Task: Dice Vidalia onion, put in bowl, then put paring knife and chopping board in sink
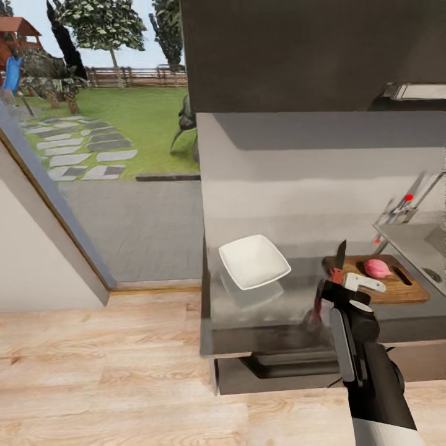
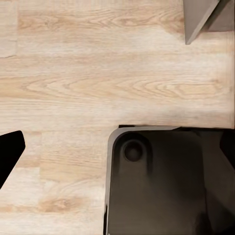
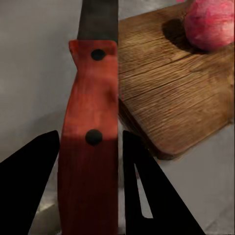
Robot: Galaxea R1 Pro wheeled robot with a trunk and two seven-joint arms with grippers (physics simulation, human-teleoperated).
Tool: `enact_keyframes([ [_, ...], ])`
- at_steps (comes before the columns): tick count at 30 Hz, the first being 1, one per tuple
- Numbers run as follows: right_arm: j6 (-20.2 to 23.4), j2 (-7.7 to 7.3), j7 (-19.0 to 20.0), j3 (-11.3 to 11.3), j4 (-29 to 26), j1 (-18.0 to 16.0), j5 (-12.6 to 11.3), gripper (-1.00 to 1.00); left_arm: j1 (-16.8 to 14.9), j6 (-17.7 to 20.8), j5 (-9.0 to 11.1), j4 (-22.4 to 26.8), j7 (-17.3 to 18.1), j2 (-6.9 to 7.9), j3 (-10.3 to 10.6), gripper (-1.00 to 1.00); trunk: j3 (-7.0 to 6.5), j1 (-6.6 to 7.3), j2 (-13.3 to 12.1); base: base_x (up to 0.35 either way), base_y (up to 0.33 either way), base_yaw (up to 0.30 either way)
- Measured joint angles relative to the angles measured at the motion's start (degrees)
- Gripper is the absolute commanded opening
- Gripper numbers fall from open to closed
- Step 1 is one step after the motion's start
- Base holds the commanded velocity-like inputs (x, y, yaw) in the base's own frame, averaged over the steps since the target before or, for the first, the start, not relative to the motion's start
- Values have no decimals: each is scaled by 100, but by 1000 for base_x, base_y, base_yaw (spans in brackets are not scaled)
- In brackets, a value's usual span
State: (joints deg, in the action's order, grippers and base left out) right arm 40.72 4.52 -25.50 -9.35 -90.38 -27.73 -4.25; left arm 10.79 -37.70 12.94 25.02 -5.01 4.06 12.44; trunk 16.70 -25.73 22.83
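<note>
My right gripper (image 1: 337,286) is shut on the paring knife (image 1: 339,263), which stands blade up just left of the chopping board (image 1: 396,286). The pinkish Vidalia onion (image 1: 376,267) lies whole on that board. In the right wrist view the reddish-brown knife handle (image 3: 90,147) sits between the black fingers (image 3: 29,188), with the board (image 3: 171,93) and onion (image 3: 210,24) beyond. The white bowl (image 1: 254,260) rests on the grey countertop (image 1: 272,316), left of the knife. The sink (image 1: 427,251) is at the far right. My left gripper (image 2: 120,147) hangs open over the floor.
A chrome tap with a red knob (image 1: 404,204) stands behind the sink. The wall and a dark upper cabinet (image 1: 310,56) rise behind the countertop. Light wooden floor (image 1: 99,371) lies to the left; my dark base (image 2: 161,186) is below the left gripper.
</note>
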Motion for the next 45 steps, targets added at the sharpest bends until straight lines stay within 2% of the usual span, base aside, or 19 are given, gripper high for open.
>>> enact_keyframes([
  [3,-19,-5,-28,15,-119,0,455,-100,0,5,1,-1,0,-1,0,100,-27,0,-1,171,-265,0],
  [5,-31,-1,-50,88,-153,0,867,-100,0,5,1,-1,0,-1,0,100,-45,0,-1,173,-265,0],
  [7,-34,-1,-56,239,-167,0,1159,-100,0,6,-1,-2,0,-1,0,100,-63,0,0,171,-265,0],
  [8,-37,-4,-55,412,-172,0,1295,-100,0,7,-15,-2,0,-1,3,100,-72,0,0,152,-266,0],
  [10,-30,-5,-51,576,-170,0,1400,-100,0,5,-22,-2,0,-1,3,100,-90,-1,-1,102,-270,0],
  [12,4,-6,-39,718,-170,0,1635,-100,0,6,-23,-1,0,-2,3,100,-109,-1,-1,43,-275,0],
  [14,51,3,-36,877,-167,0,2040,-100,0,4,-26,-2,0,-6,6,100,-126,-2,-1,15,-279,0],
  [15,82,28,-17,1035,-165,0,2474,-100,0,6,-26,-2,0,-8,7,100,-135,-2,-1,6,-280,0],
  [17,168,45,-11,1204,-154,0,2856,-100,0,6,-27,-2,0,-9,8,100,-153,-2,-1,1,-281,0],
  [23,372,44,-7,1278,-107,0,2964,-100,0,5,-27,-41,0,-9,4,100,-207,-2,-1,0,-282,0],
  [25,488,29,-5,1377,-100,1,2970,-100,0,6,-31,-57,0,-9,2,100,-225,-2,-1,0,-284,0],
  [28,802,-1,0,1707,-60,1,2972,-100,0,3,-34,-69,0,-9,0,100,-251,-2,-1,0,-285,0],
  [30,895,-7,2,1786,-7,1,3029,-100,0,5,-35,-71,0,-9,0,100,-260,-2,-1,0,-285,0],
  [34,939,-6,4,1884,321,1,3410,-100,0,1,-39,-71,0,-15,5,100,-266,-2,-2,0,-218,0],
  [35,946,-1,9,1952,461,1,3769,-100,0,1,-41,-71,0,-15,7,100,-266,-1,-1,0,-75,0],
  [38,948,8,20,2002,532,2,4053,-100,0,0,-42,-77,0,-17,7,100,-267,-2,-2,0,-33,0],
  [42,950,9,24,2105,563,1,4168,-100,0,0,-43,-80,0,-32,8,100,-267,-2,-2,0,-65,0],
  [45,957,11,22,2284,571,1,4189,-100,0,1,-47,-81,0,-63,9,100,-267,-2,-2,0,-237,0],
])
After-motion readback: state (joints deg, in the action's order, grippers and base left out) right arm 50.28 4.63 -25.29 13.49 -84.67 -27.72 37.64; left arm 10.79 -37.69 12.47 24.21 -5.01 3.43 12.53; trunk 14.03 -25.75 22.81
